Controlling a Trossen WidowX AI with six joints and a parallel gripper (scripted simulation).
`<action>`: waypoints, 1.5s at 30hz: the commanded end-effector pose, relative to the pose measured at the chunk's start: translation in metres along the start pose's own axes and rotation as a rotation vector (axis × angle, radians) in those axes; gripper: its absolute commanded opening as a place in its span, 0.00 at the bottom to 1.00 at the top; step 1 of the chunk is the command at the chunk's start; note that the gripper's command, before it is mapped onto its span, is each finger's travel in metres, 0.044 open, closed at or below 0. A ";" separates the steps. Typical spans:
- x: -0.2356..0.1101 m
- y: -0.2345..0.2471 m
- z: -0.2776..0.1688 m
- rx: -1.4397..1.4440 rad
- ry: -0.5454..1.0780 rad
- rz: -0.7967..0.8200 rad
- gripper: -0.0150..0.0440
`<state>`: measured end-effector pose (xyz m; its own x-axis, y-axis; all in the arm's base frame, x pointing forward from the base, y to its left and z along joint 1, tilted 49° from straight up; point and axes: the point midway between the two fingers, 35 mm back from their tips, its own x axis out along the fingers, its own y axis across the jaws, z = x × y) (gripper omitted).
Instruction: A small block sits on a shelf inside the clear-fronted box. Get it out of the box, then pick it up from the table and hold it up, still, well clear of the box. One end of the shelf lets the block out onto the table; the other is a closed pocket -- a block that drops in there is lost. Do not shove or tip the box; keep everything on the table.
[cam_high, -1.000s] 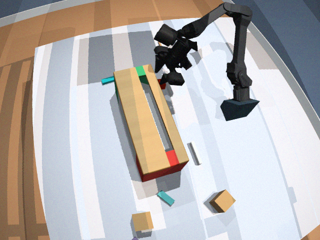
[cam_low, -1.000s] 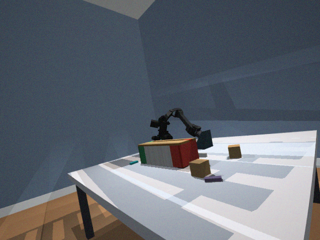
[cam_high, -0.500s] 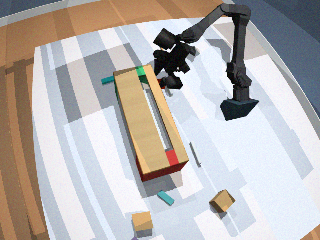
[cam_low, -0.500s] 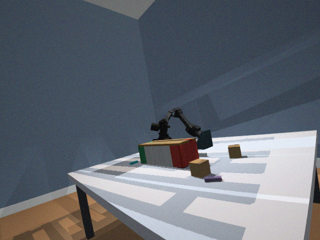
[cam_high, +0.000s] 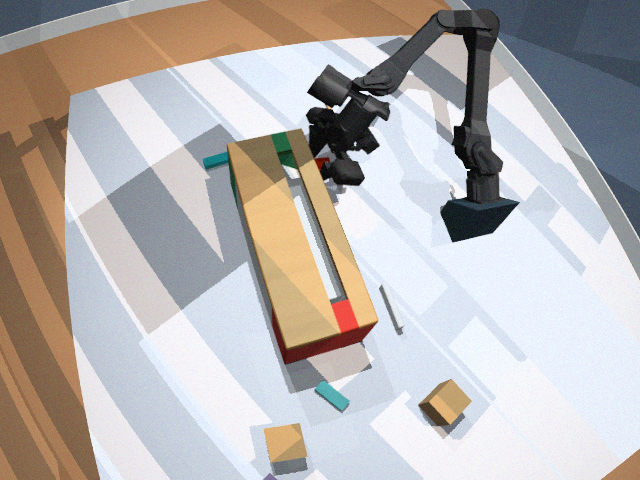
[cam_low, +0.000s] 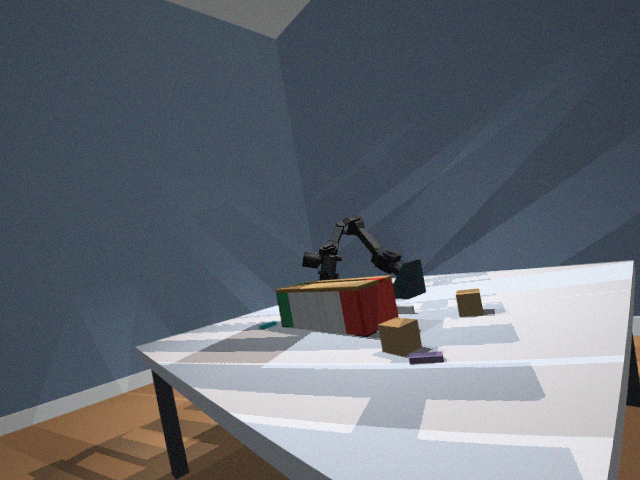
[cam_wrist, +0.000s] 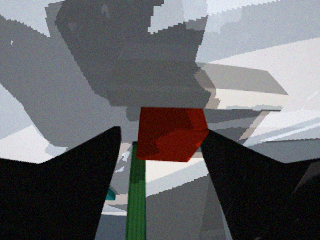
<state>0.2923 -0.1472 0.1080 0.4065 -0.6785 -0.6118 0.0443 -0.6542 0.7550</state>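
Beside the box's (cam_high: 289, 248) green end, the open tool (cam_wrist: 160, 160) straddles the red block (cam_wrist: 170, 135).

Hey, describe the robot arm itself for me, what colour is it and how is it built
The arm is matte charcoal grey all over, made of slim boxy links with chunkier joint housings. It stands on a dark teal wedge-shaped base. A stubby dark cylinder sits at the wrist. The gripper has two broad black fingers. No cables or markings show.

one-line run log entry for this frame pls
phase: closing in on block | gripper: open, straddling red block, no grip yet | block: out on table by box's green end | box: upright
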 end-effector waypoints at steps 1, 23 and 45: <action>0.002 -0.002 0.001 -0.005 0.003 -0.004 0.60; -0.054 -0.001 -0.024 -0.001 0.001 -0.006 0.25; -0.066 -0.019 -0.022 -0.712 -0.027 -0.028 0.25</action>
<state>0.2855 -0.0871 0.1390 0.3785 -0.6751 -0.6332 0.5283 -0.4042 0.7467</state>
